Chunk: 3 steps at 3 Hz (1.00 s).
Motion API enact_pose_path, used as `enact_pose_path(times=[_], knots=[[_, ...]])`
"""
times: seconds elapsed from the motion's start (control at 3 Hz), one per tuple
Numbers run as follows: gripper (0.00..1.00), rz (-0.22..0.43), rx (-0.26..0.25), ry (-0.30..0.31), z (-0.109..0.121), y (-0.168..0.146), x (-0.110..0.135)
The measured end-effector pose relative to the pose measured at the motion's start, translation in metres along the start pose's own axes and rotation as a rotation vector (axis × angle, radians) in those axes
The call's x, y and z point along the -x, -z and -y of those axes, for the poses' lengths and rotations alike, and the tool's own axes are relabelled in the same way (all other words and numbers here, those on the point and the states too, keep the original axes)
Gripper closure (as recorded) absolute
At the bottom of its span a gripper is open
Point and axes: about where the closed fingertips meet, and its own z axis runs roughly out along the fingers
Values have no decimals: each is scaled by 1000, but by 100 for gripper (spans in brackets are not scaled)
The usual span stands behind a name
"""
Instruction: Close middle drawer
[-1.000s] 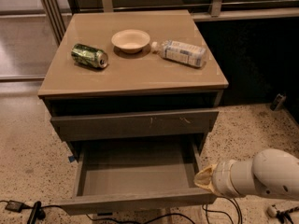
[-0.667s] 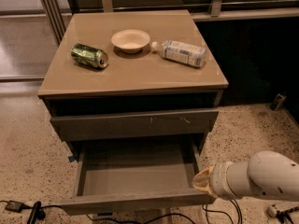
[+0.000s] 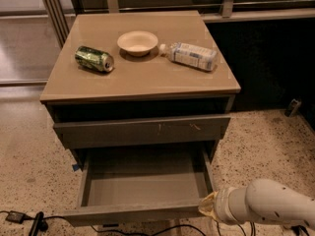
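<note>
The middle drawer (image 3: 142,183) is a wide, shallow grey-brown drawer pulled far out of the cabinet, its bare grey interior showing. Its plain front (image 3: 133,214) runs along the bottom of the view. Above it is a similar drawer front (image 3: 142,130) with small pale scratch marks, nearly flush with the cabinet. My gripper (image 3: 207,209) is at the end of the white arm (image 3: 270,205) at the lower right. It sits against the right front corner of the open drawer.
The cabinet top (image 3: 140,77) carries a green can (image 3: 94,58) lying on its side, a small white bowl (image 3: 137,43) and a plastic bottle (image 3: 189,55) lying down. Cables (image 3: 29,220) lie on the speckled floor at the lower left. A dark wall stands to the right.
The arm has shifted slightly left and down, bringing the gripper closer against the drawer's right front corner. The drawer has not visibly moved.
</note>
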Motion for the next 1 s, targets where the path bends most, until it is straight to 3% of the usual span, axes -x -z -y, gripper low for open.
enact_pose_path(times=[0.33, 1.0], knots=[[100, -2, 13, -41, -13, -26, -16], [100, 11, 36, -33, -33, -79, -22]])
